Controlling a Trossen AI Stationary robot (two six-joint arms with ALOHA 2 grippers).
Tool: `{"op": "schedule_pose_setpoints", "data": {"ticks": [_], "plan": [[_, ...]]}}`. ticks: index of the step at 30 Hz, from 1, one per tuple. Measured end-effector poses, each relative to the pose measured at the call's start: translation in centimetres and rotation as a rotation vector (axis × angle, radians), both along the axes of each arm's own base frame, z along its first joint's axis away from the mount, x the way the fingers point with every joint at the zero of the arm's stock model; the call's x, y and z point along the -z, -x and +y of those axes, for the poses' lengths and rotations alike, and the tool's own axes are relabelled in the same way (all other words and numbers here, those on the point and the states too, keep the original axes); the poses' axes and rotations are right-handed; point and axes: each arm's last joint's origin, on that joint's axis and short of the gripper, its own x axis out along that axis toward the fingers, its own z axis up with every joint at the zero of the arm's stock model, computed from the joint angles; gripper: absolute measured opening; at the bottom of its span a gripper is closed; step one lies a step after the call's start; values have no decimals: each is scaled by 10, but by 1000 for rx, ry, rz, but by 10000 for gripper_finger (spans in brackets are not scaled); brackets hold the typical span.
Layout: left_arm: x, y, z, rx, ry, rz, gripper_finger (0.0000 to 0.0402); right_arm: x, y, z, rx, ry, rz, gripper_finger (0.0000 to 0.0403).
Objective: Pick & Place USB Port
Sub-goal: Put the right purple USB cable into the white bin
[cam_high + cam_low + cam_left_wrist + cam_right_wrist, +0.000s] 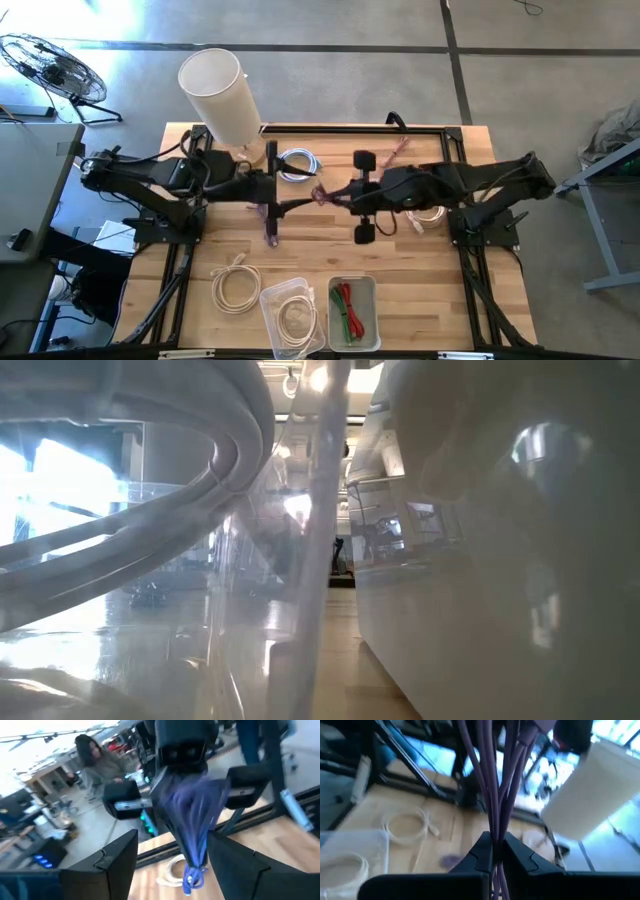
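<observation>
While no readable writing shows anywhere, the right gripper (pixel 492 851) is clamped on the purple cable bundle (pixel 495 780) above mid-table, and the left gripper (pixel 172 865) faces it, fingers apart around the bundle's hanging end.

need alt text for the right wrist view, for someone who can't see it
The right gripper is shut on a bundle of purple cable that runs up out of the picture. Beyond it lies a wooden table with a coiled white cable, a clear plastic bin and a tall white cylinder.
</observation>
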Motion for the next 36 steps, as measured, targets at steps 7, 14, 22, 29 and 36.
{"op": "schedule_pose_setpoints", "data": {"ticks": [7, 14, 22, 29, 36], "plan": [[-1, -1, 4, 50, 75, -10, 232, -12, 5, 6, -35, 72, -15, 13], [5, -12, -1, 111, 120, 2, 232, -13, 5, 6, -67, 94, -13, 13], [15, -25, -3, 97, 132, 39, 232, -9, 7, 7, -104, 96, 25, 13], [15, -25, -3, 94, 142, 31, 232, -8, 8, 12, -151, 88, 34, 13], [13, -25, -3, 97, 144, 14, 232, -8, 8, 11, -150, 90, 42, 13]]}}
